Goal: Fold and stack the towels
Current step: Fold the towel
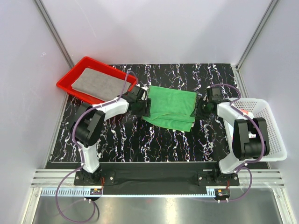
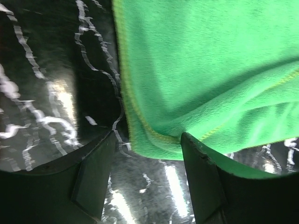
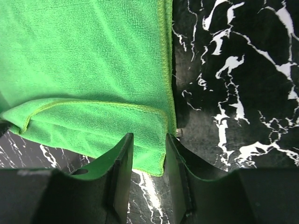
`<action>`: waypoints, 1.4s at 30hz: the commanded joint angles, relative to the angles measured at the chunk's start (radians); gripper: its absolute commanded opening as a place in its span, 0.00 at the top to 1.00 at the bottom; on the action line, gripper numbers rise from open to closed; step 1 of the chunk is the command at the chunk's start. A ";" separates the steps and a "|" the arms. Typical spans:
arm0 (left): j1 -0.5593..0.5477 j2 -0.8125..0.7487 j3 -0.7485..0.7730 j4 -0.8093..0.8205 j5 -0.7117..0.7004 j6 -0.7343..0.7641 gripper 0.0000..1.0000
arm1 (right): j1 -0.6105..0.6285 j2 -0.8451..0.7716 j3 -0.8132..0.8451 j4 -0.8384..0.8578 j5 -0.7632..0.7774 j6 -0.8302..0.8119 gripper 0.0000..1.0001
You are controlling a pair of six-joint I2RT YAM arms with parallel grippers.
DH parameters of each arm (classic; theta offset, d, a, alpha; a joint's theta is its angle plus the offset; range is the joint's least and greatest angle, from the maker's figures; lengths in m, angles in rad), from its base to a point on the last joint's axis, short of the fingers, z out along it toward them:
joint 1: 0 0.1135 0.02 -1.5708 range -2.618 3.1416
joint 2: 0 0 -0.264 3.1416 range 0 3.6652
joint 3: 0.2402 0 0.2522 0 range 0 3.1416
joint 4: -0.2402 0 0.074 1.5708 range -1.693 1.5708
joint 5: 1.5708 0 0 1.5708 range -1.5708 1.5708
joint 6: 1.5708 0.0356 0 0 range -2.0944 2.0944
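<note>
a bright green folded cloth towel (image 1: 170,108) lies in the middle of the black white-veined marble bench (image 1: 154,140). the left fingers (image 2: 93,182) stand apart at its 9 o'clock edge, a towel corner just ahead of the gap, not clamped. the right fingers (image 3: 122,172) stand apart at its 3 o'clock edge, a corner at their gap. a flat grey cloth towel (image 1: 100,84) lies in the red plastic tray (image 1: 63,85) at 10 o'clock. a white mesh basket (image 1: 275,140) sits at 3 o'clock.
</note>
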 commanded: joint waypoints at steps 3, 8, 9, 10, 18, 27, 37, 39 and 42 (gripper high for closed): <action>-0.005 -0.066 -0.064 0.109 0.139 -0.052 0.37 | 0.005 -0.033 0.045 -0.019 0.067 -0.051 0.59; -0.005 -0.130 -0.116 0.148 0.205 -0.074 0.38 | 0.003 -0.050 0.043 -0.025 0.090 -0.068 0.58; -0.005 -0.161 -0.125 0.154 0.213 -0.080 0.38 | 0.003 -0.052 0.042 -0.025 0.090 -0.070 0.58; -0.005 -0.180 -0.131 0.162 0.219 -0.088 0.39 | 0.006 -0.058 0.040 -0.024 0.088 -0.070 0.58; -0.010 -0.371 -0.125 0.064 0.141 -0.138 0.39 | 0.005 -0.079 0.037 -0.034 0.081 -0.056 0.58; -0.011 -0.229 -0.087 0.016 0.095 -0.106 0.53 | 0.042 -0.059 -0.027 0.027 -0.022 0.059 0.66; -0.022 -0.115 -0.171 0.102 0.021 -0.152 0.74 | 0.092 -0.026 -0.130 0.062 -0.002 0.188 0.75; -0.020 -0.082 -0.161 0.094 -0.016 -0.166 0.74 | 0.089 -0.026 -0.139 0.058 0.028 0.183 0.75; -0.022 -0.028 -0.118 -0.007 -0.080 -0.204 0.76 | 0.089 -0.025 -0.135 0.021 0.074 0.160 0.75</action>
